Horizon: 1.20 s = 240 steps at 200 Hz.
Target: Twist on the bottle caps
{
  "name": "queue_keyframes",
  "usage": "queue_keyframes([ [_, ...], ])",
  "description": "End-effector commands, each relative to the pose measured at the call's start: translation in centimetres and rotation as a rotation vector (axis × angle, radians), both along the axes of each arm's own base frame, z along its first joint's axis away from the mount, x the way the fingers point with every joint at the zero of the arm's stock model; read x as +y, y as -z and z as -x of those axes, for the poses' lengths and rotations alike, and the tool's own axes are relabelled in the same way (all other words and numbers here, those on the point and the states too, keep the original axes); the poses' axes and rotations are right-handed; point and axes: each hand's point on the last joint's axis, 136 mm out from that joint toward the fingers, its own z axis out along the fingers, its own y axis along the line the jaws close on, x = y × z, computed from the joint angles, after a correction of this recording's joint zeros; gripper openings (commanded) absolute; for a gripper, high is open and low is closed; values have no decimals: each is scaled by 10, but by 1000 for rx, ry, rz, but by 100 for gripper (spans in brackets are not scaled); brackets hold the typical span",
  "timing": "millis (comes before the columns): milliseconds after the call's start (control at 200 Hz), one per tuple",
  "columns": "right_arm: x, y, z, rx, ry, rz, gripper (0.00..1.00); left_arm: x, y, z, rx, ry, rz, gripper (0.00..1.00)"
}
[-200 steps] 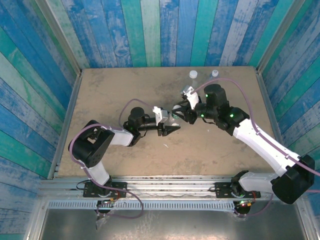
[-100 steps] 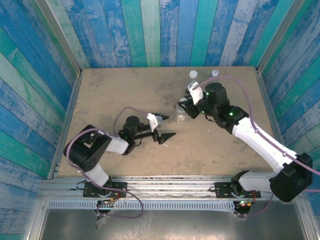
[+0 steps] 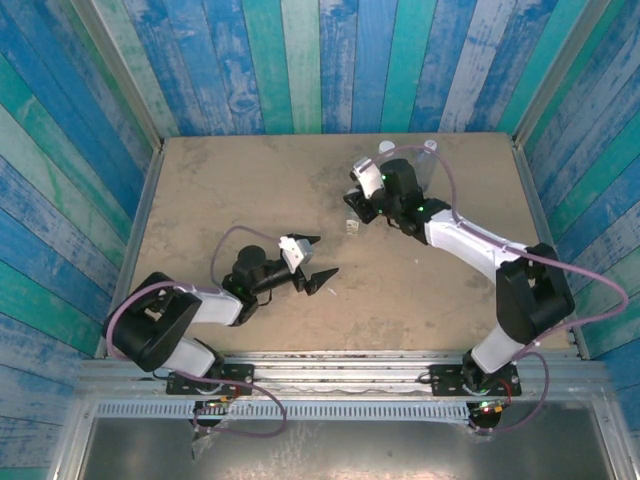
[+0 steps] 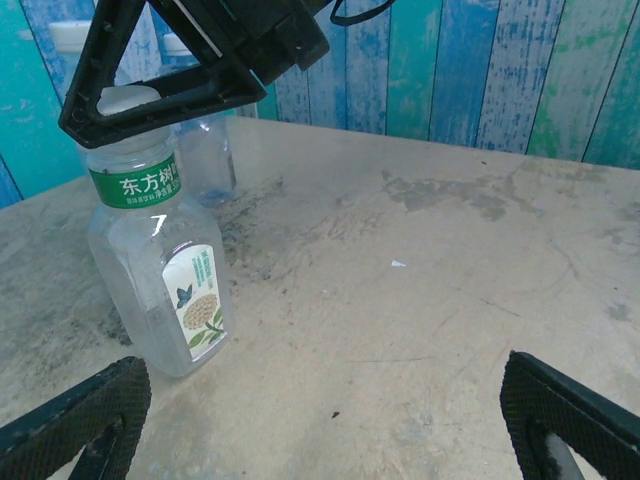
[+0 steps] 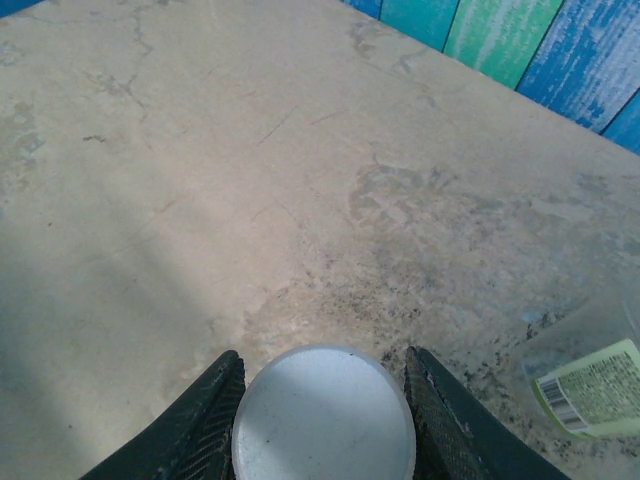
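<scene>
**Left gripper (image 3: 325,256) backed off, bottle (image 4: 160,270) released**

It has pulled near-left since a second ago. Its jaws are spread wide with nothing in them. The right arm (image 3: 470,245) has swung toward the far side, and its wrist now sits over the bottle. Right gripper (image 5: 320,400) is clenched on the white cap (image 5: 322,435) on the bottle's neck. The bottle, green label, stands upright on the table (image 3: 220,190), just right of centre. Two other bottles (image 4: 205,150) stand near the far edge, partly hidden by the right arm.
</scene>
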Motion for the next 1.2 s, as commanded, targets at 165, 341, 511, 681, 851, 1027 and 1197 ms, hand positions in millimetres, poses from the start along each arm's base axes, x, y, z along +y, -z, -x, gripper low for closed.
queue_keyframes([
  [165, 7, 8, -8, -3, -12, -34, 36, 6, -21, -17, -42, -61, -22, 94],
  [341, 4, 8, -7, -5, -8, -29, 48, 13, -22, -28, -25, -111, -33, 94],
  [511, -4, -11, -7, -46, 16, -43, 69, 32, -23, -47, 12, -208, -44, 94],
  [681, -32, -37, -6, -102, 106, -80, 84, 65, -28, -66, 30, -368, -24, 94],
  [851, -83, -63, 0, -175, 247, -189, 96, 119, -42, -83, 35, -626, 63, 94],
  [1027, -154, -59, 13, -239, 444, -201, 100, 167, -51, -85, -42, -850, 5, 94],
  [1197, -221, -24, 33, -325, 702, -62, 100, 221, -32, -82, -73, -1083, -6, 94],
])
